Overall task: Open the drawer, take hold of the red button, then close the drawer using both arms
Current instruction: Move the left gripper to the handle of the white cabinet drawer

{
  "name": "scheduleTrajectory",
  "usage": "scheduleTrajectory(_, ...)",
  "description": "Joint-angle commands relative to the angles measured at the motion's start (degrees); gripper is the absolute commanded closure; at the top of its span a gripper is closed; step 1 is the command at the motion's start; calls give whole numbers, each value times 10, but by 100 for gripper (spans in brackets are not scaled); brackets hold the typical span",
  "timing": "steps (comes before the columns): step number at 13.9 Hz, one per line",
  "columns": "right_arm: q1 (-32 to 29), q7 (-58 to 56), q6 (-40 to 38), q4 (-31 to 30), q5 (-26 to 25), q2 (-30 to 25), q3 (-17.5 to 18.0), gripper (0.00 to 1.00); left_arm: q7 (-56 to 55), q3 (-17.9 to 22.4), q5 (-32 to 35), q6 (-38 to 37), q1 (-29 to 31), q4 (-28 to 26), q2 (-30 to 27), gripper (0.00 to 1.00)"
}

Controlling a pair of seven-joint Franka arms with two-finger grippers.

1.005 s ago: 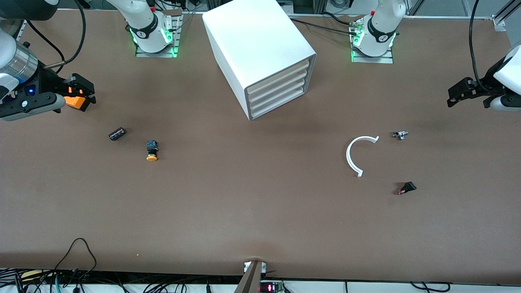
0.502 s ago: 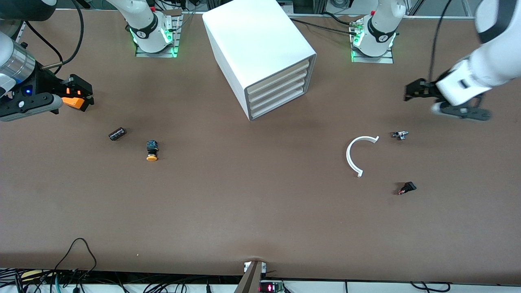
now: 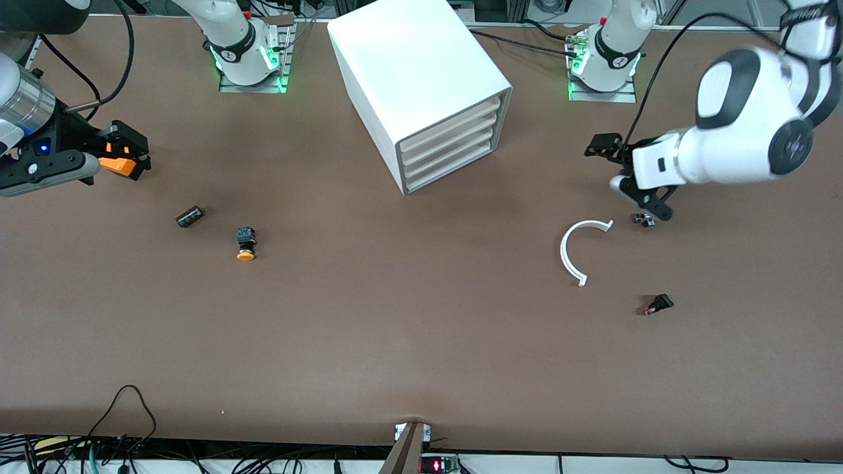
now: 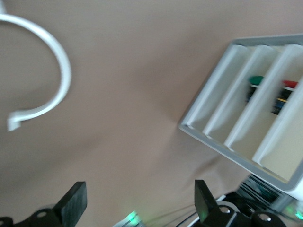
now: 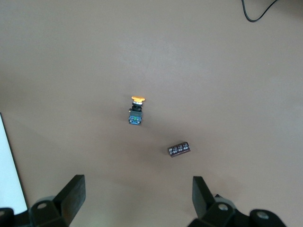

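The left gripper [image 3: 629, 183] has swung in toward the drawer cabinet [image 3: 421, 85] and is now hovering, fingers spread and empty, above the table beside the white ring [image 3: 579, 250]. The right gripper [image 3: 125, 155] is waiting, jaws apart, empty. The red button [image 4: 286, 94] is sitting inside a drawer.

Both arms wear glossy white rounded shells broken by black joint bands. The left arm [image 3: 737, 141] shows a bulbous white link with a black oval panel and a dark round end cap, and a black cable arcs along it. Its black two-finger left gripper [image 3: 629, 178] has angular black fingers [image 4: 73, 203]. The right arm [image 3: 26, 105] carries a brushed silver wrist ring, a small blue light and looping black cables; its right gripper [image 3: 125, 155] is black with orange fingertip pieces. Each white base [image 3: 247, 56] glows green on a ribbed metal plate.
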Motion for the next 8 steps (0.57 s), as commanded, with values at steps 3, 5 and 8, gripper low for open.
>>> scheduleTrajectory(3, -3, -9, 2, 0, -4, -1, 1, 0, 155, 7, -177, -16, -1, -26, 105, 0)
scheduleTrajectory(5, -5, -9, 2, 0, -3, -1, 1, 0, 221, 7, -255, -16, -15, -42, 156, 1)
scheduleTrajectory(8, -5, -9, 2, 0, -3, -1, 1, 0, 295, 5, -345, -17, -48, -55, 211, 8)
